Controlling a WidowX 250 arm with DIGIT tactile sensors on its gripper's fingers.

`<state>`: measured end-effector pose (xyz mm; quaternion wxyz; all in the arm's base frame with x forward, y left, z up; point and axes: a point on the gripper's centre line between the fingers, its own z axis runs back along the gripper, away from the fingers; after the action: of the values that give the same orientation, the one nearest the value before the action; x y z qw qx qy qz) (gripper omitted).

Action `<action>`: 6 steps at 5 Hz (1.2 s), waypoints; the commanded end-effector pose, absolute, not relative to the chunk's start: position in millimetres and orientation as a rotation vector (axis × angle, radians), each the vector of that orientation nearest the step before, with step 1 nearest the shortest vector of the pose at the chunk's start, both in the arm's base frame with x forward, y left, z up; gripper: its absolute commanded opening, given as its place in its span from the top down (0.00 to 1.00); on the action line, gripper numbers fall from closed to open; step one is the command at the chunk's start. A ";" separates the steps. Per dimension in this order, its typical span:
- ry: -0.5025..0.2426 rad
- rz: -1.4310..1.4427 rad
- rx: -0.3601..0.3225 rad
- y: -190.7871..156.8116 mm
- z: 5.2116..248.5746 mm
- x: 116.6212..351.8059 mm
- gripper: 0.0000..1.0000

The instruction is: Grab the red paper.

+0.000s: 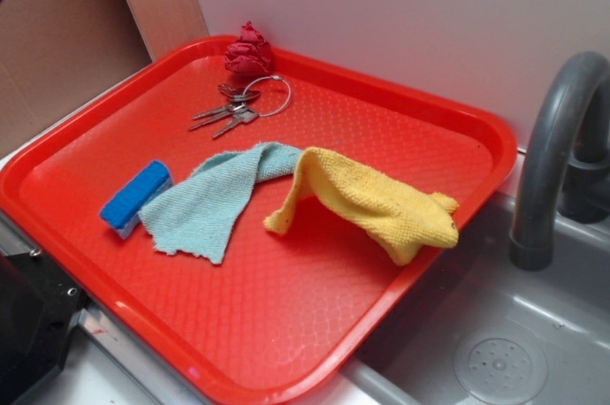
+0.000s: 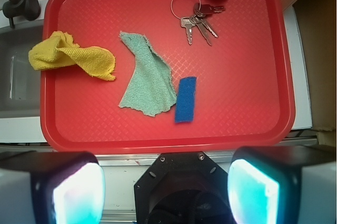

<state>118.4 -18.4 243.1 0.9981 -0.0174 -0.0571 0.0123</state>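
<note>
Red paper (image 1: 249,50) at tray (image 1: 286,348) corner, by keys (image 1: 236,108); fingers (image 2: 253,192) seemingly apart.

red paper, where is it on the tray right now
The red paper sits at the tray's far rim by the wall, just beyond the keys; in the wrist view it is at the top right corner.

red paper (image 1: 249,50): on the far rim of the tray (image 1: 286,329)
keys (image 1: 238,106): just beside it
yellow cloth (image 1: 376,203): mid-tray
</note>
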 end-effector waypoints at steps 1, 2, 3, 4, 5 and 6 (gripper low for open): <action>-0.114 0.025 -0.035 -18.4 243.1 118.4 0.00; -0.260 0.107 -0.085 -6.1 233.0 122.2 0.00; -0.396 0.167 -0.087 4.3 224.6 124.4 0.00; -0.479 0.194 -0.061 13.5 212.0 134.7 0.00; -0.510 0.235 -0.028 28.8 194.3 151.7 0.00; -0.509 0.274 0.043 45.3 175.9 175.7 0.00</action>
<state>173.0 43.7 168.3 0.9610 0.0202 -0.2401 0.1359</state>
